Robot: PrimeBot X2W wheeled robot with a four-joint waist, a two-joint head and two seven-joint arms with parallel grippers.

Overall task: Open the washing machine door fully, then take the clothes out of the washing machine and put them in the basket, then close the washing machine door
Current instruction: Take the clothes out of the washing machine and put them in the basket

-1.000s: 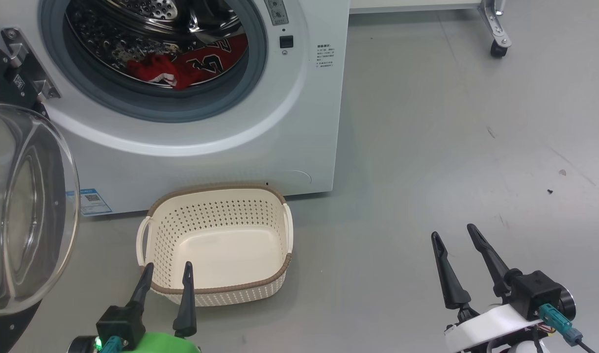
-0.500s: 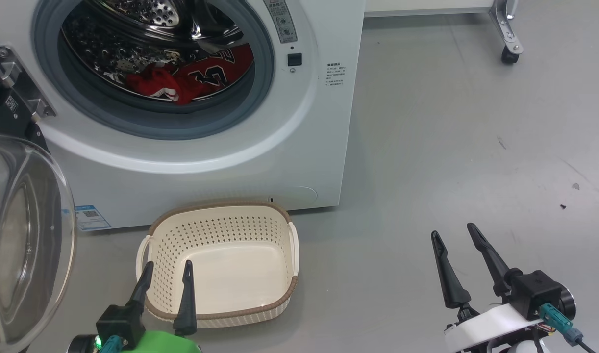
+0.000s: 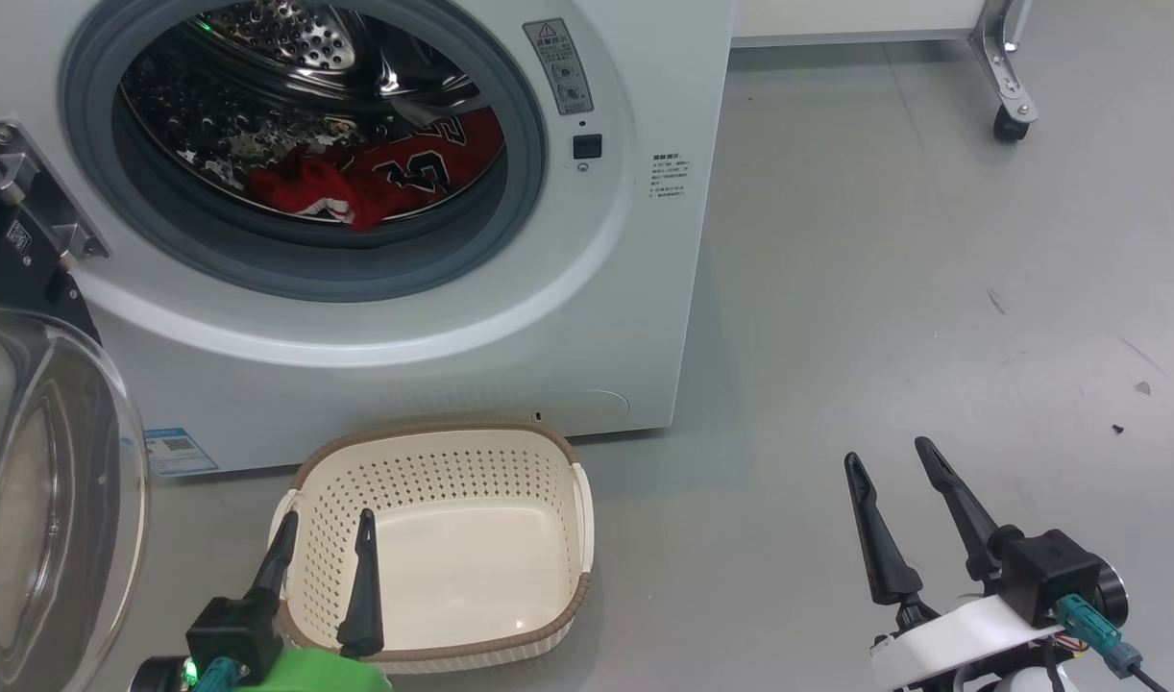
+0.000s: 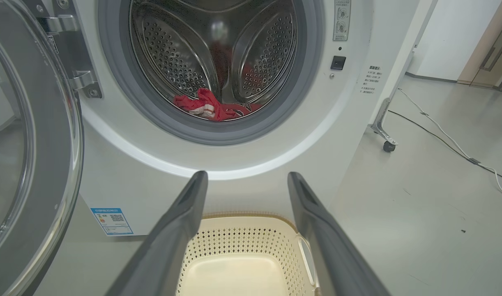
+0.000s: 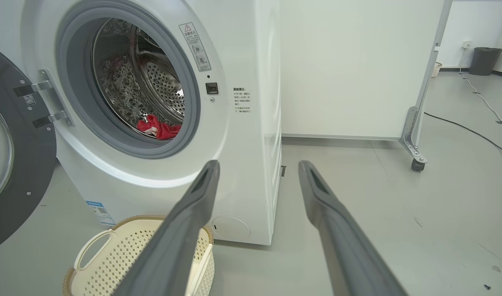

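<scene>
Clothes (image 3: 376, 183) lie in the drum (image 3: 289, 29), seemingly bunched, well beyond left gripper (image 3: 327, 519) and right gripper (image 3: 887, 454), both wide.

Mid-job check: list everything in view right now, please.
washing machine: one, white, ahead left
washing machine door: one, black-ringed glass, swung open far left
clothes: one, red, low in drum
basket: one, cream, empty, on floor before washing machine
label: one, blue, low on machine front
caster leg: one, metal, right rear
cables: two, black and white, floor right
bin: one, dark, far back right
left gripper: open, empty, by basket's near rim
right gripper: open, empty, over floor, right
</scene>
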